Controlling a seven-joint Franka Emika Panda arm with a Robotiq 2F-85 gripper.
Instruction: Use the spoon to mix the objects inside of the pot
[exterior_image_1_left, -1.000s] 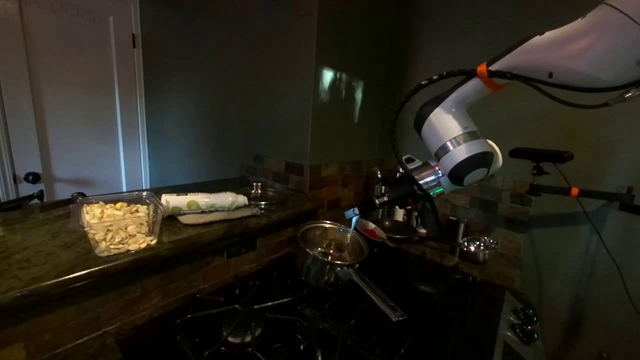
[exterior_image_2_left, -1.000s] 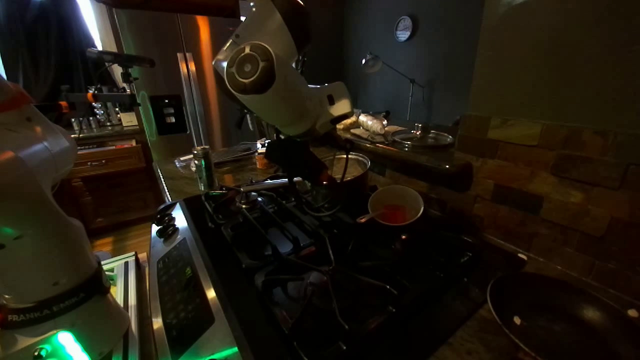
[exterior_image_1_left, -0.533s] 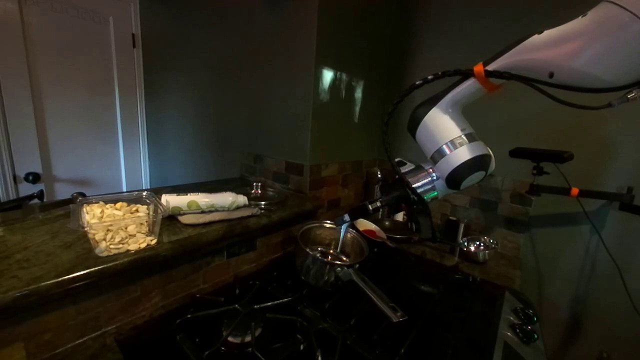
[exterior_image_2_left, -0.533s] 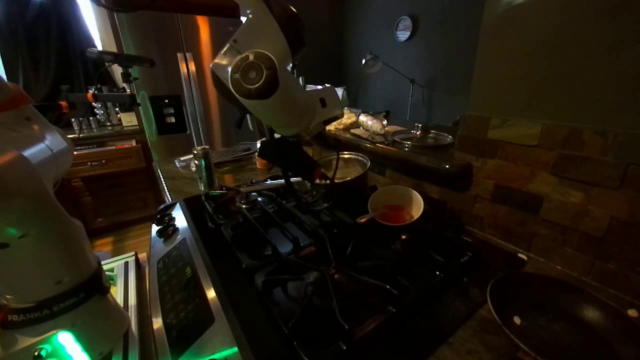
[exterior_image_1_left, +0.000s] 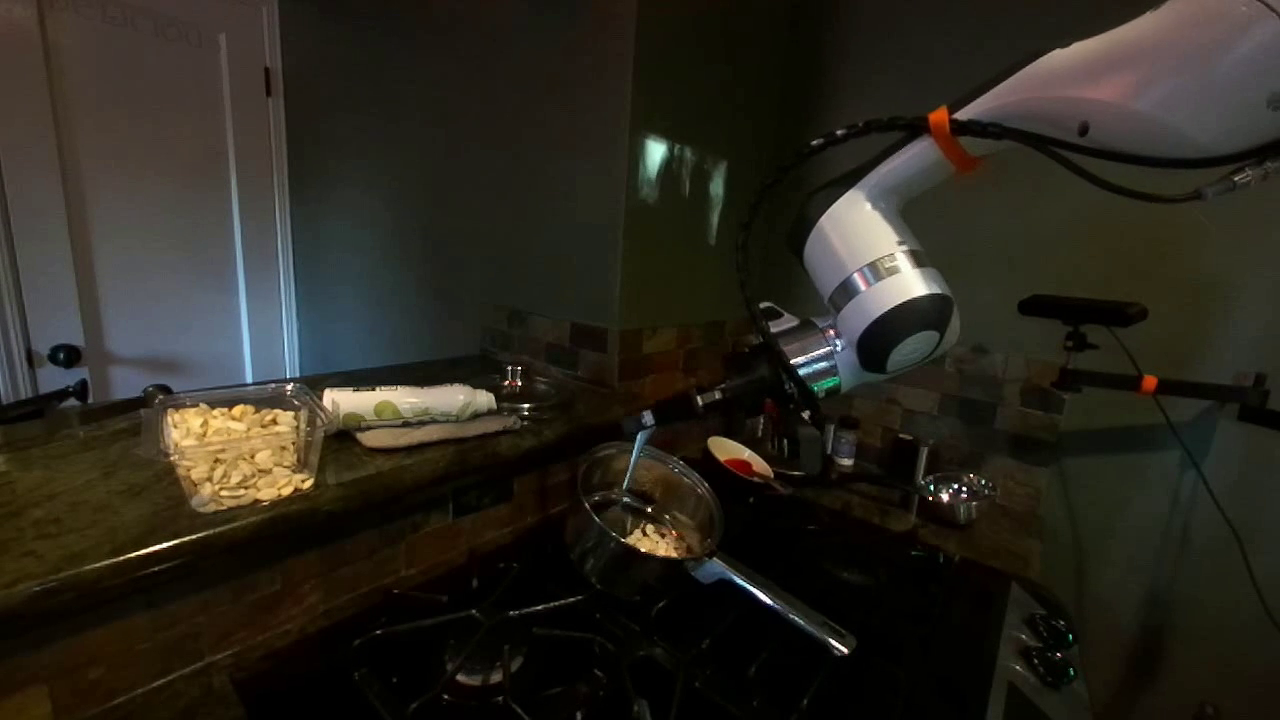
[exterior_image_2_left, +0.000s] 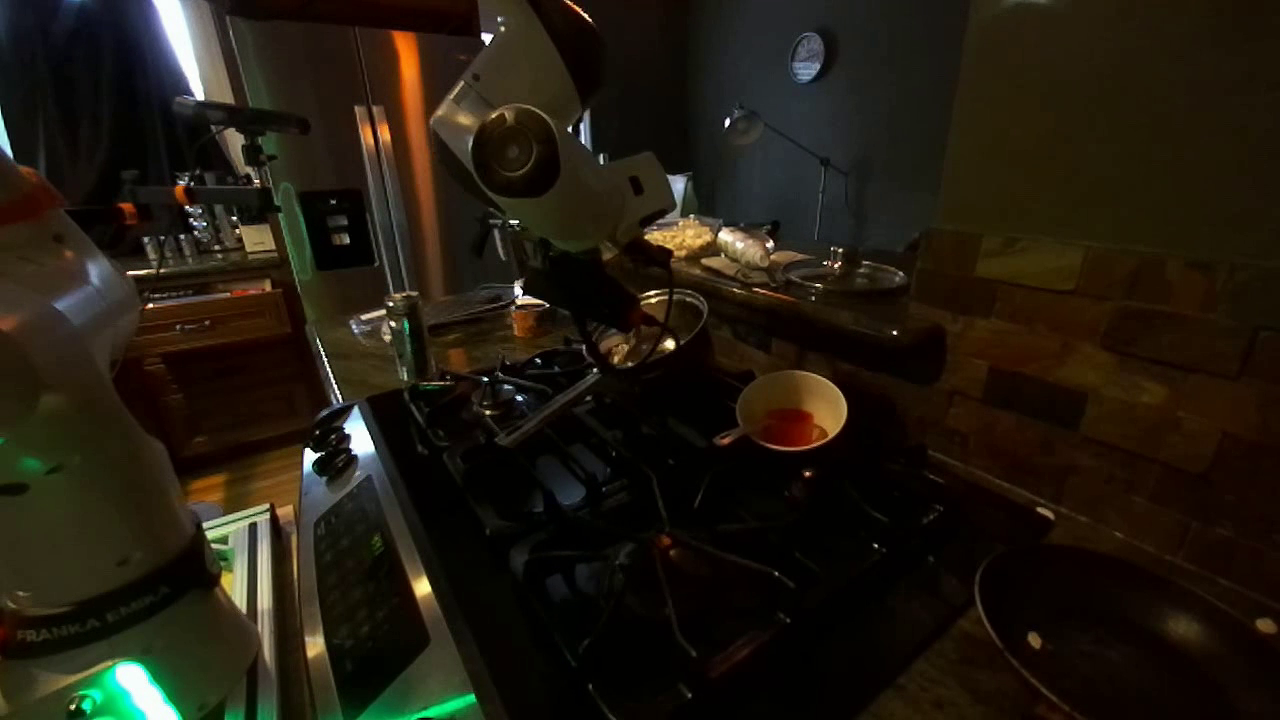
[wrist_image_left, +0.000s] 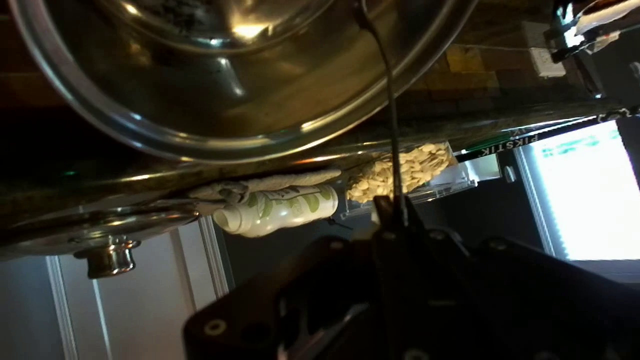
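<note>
Spoon (wrist_image_left: 394, 135) in pot (wrist_image_left: 280, 105), end effector (wrist_image_left: 396, 212) clamped on it! Bits (exterior_image_1_left: 658, 541) bunched; stirring, in this gloom, looks unfinished.

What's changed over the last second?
In an exterior view, the pincer and spoon moved left; the pot shifted slightly left and tilted, its handle swung right, and bits now show inside. Nothing newly grabbed or released: spoon still held. White bowl and bottle unchanged.

Tilted pot (exterior_image_1_left: 685, 492) on the stovetop (exterior_image_1_left: 600, 650)
</note>
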